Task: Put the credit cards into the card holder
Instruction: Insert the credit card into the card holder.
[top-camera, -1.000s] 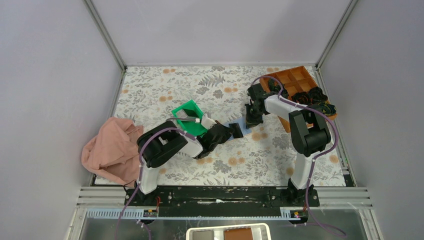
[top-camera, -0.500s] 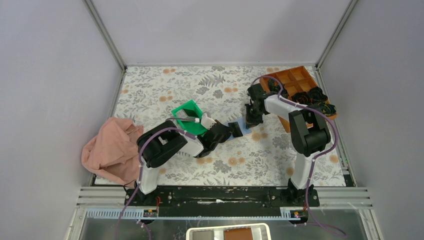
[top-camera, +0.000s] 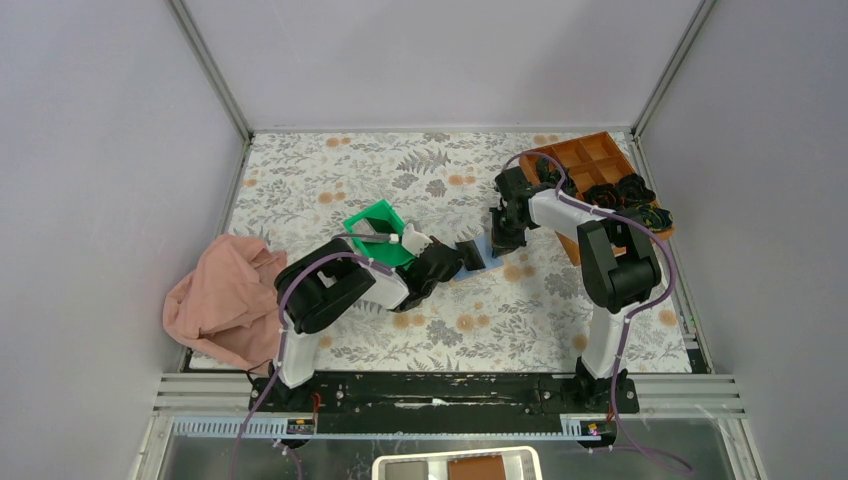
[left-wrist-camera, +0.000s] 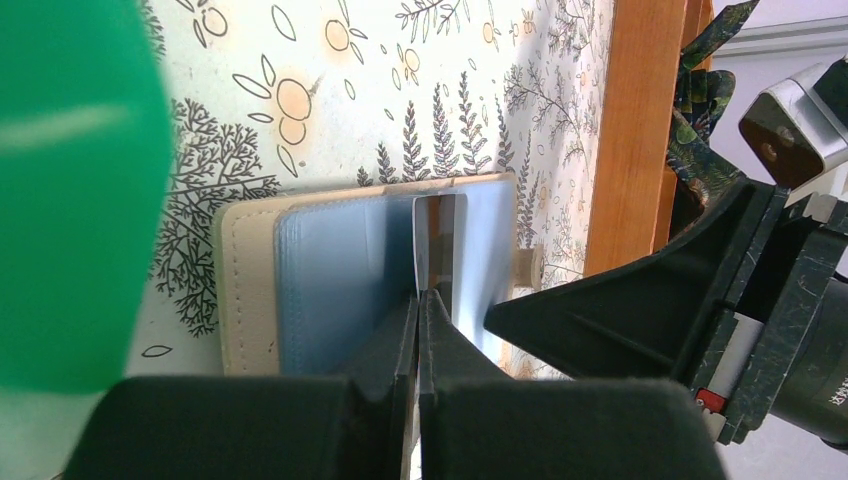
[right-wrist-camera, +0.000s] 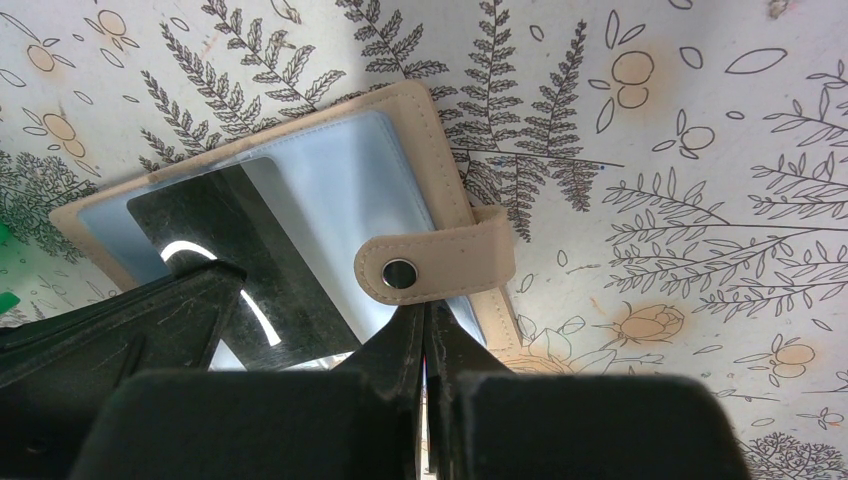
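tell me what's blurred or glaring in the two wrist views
Left wrist view: the green plastic tray is a large out-of-focus blob at the left edge, while the tan leather card holder is sharp. Right wrist view: the glossy dark credit card carries a curved white glare arc, and the right gripper looks soft close to the lens.

Floral-print table (top-camera: 330, 180), seen from above. At left edge, crumpled pink cloth (top-camera: 225, 300); near centre, green tray (top-camera: 385, 212); just right of it, card holder (right-wrist-camera: 345, 185) lying open, blue-grey face up, tab curled over one edge; in far right corner, orange-brown compartment box (top-camera: 565, 145).
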